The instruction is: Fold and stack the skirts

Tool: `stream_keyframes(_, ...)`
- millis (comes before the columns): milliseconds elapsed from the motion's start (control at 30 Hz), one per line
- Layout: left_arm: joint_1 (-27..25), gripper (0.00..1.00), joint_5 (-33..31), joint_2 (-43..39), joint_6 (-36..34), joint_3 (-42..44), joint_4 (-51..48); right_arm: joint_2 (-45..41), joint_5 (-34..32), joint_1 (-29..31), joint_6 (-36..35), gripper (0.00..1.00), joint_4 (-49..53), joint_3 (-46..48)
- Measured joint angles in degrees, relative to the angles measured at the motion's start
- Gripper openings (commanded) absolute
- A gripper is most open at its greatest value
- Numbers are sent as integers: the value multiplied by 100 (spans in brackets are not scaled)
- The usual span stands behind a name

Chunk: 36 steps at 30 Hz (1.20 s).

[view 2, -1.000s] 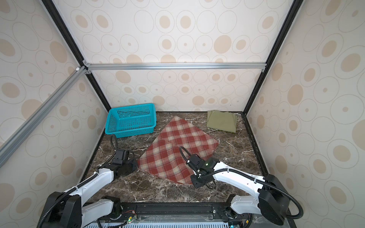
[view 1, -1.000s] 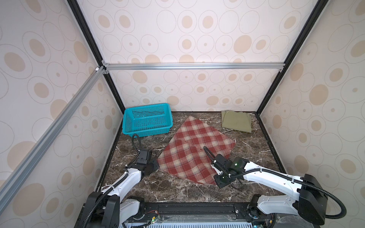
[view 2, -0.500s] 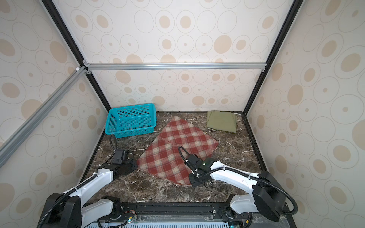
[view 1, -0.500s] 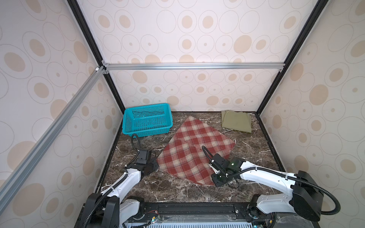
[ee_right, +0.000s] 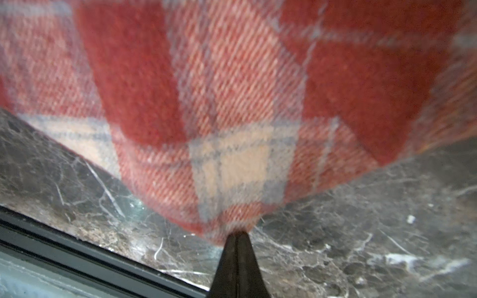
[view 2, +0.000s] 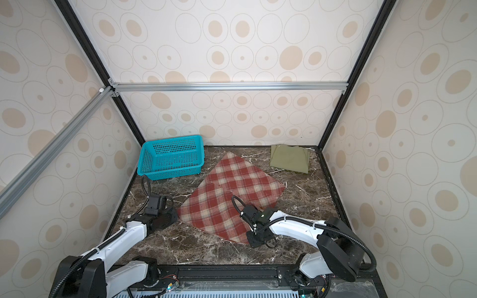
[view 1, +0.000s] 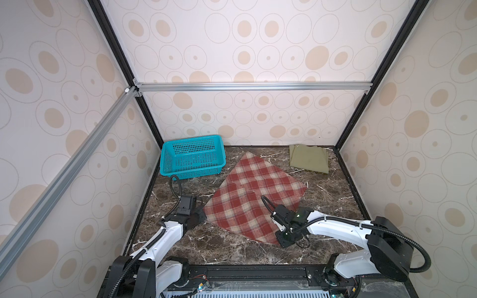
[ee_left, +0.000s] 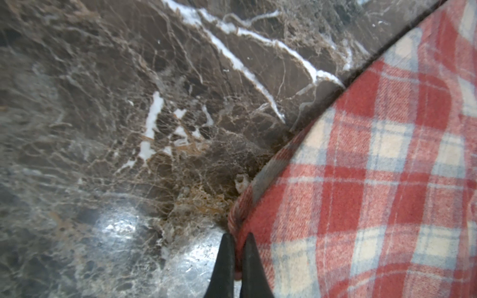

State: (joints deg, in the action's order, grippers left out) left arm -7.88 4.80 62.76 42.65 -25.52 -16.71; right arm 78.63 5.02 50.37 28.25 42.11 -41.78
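Plaid skirt (view 1: 254,196), left pincer (ee_left: 238,236), right pincer (ee_right: 236,234) gripping

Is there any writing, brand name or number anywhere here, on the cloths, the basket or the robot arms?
No readable text anywhere. The plaid skirt, the green skirt, the teal basket, the left arm and the right arm show no lettering; the walls bear only a spotted pattern.
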Motion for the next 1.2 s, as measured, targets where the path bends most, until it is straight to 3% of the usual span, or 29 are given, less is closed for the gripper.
stream_keyframes(100, 33, 0, -22, 0, -46, -2, -20, -339, -87, 7, -24, 35, 310, -96)
stream_keyframes(300, 50, 0, -24, 0, -111, -2, -22, -614, -197, 94, -92, 43, 483, -409)
stream_keyframes(567, 57, 0, -22, 0, -138, -2, -22, -55, -251, 422, -393, 43, 188, -420)
stream_keyframes(800, 85, 0, -22, 2, -138, -2, -17, 527, -334, 564, -658, 34, -129, -420)
stream_keyframes(867, 92, 0, -20, 4, -140, -2, -15, 667, -376, 625, -691, 34, -160, -420)
stream_keyframes(1000, 111, 0, -17, 35, -142, -2, -15, 710, -474, 743, -750, 44, -186, -420)
stream_keyframes(1200, 118, 0, -20, 79, -162, -2, -17, 715, -693, 968, -798, 40, -175, -420)
